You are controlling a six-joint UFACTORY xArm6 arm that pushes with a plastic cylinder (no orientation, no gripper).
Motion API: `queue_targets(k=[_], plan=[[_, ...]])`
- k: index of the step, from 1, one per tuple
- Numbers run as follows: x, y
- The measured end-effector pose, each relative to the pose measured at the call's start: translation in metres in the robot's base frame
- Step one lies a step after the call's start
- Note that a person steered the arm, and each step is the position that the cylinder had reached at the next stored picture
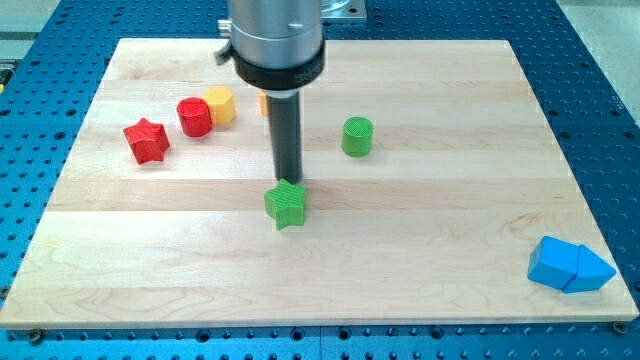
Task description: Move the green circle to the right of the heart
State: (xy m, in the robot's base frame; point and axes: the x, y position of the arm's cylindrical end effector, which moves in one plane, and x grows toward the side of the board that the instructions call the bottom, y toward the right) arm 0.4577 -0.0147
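Note:
The green circle [357, 136] stands on the wooden board, right of centre in the upper half. My tip [290, 182] is down at the top edge of a green star [286, 205], left of and below the green circle, apart from it. A small orange or yellow piece [264, 104] shows just left of the rod and is mostly hidden by it; I cannot tell its shape. No heart can be made out.
A red star [147, 140], a red cylinder [194, 117] and a yellow hexagon block [220, 104] sit in a group at the upper left. Two blue blocks [570, 265] lie together at the board's lower right edge.

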Motion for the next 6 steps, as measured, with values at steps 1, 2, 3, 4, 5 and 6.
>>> queue_targets(k=[1, 2, 3, 4, 5, 6], plan=[[0.0, 0.044], [-0.002, 0.065], [-0.005, 0.082], [-0.025, 0.082], [-0.056, 0.063], [-0.082, 0.044]])
